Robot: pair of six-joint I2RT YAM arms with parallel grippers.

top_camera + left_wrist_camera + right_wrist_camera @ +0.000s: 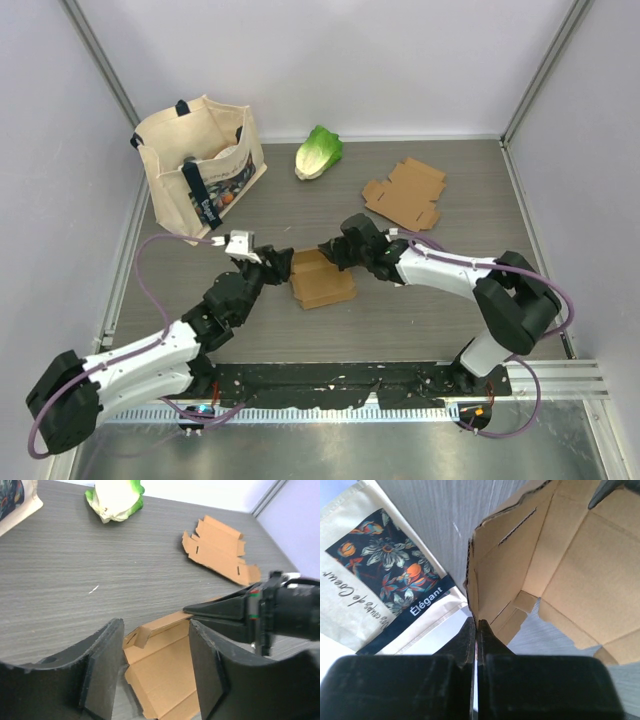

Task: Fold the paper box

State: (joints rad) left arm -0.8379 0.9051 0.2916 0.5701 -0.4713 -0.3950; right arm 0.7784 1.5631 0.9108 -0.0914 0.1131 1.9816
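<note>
Paper box point(322, 283) at desk point(400, 335) centre, half formed: base flat, one wall raised; other flaps, lid not yet folded. Right claw point(330, 250), box's 12 o'clock, pinched on raised wall edge. Left claw point(283, 267), 9 o'clock, wide, gripping nothing.

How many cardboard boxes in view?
2. A part-folded box in the middle; a flat box at back right, right of the lettuce. The bag may hide more.

The paper box point(322, 280) is brown, the lettuce point(318, 152) green, the floral-printed tote bag point(195, 165) cream.
</note>
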